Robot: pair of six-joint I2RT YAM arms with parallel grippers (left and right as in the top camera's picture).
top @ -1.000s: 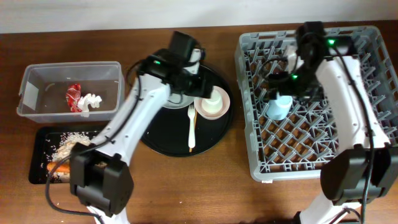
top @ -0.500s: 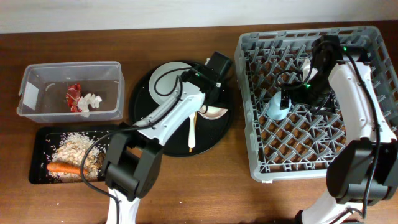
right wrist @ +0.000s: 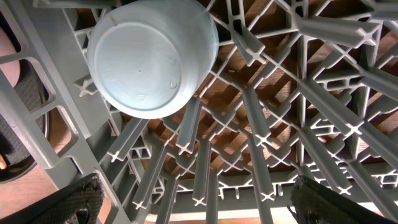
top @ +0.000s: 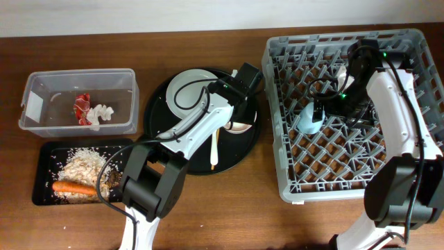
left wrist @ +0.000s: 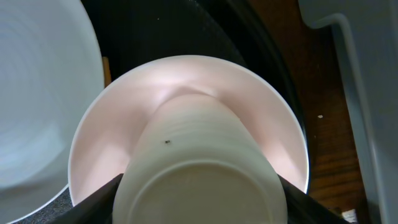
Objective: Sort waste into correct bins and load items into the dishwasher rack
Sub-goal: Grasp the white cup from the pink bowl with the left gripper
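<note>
Two grippers we see: the left gripper (left wrist: 199, 202) is closing around the small white cup (left wrist: 202, 155) in the pinkish bowl (left wrist: 186, 74), the right gripper (right wrist: 196, 196) stands wide.

My top camera sits high up and looks straight down at the whole table (top: 83, 222) from far away. My left wrist camera looks down from very close at the white cup (left wrist: 199, 162) in the pink bowl (left wrist: 112, 130). My right wrist camera looks down from close into the grey rack (right wrist: 280, 124) at the blue cup (right wrist: 152, 59). The top view shows all of these too, only small.
</note>
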